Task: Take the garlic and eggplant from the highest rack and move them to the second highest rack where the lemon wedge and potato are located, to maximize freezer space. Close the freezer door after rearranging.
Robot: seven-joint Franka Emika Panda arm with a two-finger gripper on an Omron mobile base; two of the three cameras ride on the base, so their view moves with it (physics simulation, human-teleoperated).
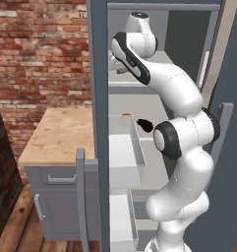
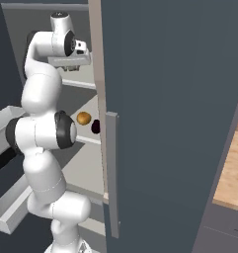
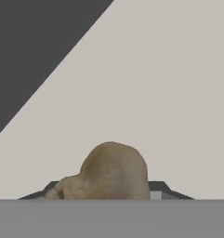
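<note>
Grey-beige, lumpy garlic (image 3: 112,172) sits rounded between the dark fingers (image 3: 162,189).

The highest rack (image 3: 178,93), a pale grey board, carried the garlic (image 3: 111,172), a lumpy beige bulb. Below it, the second highest rack (image 2: 88,138) bore the golden-brown potato (image 2: 83,118) with the dark eggplant (image 2: 96,127) just beside it, to its right.

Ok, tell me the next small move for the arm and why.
Probably finish closing the end effector on the garlic before lifting. In the hand view the bulb sits right between the finger tips on the top shelf, while the eggplant already lies beside the potato one rack down.
</note>
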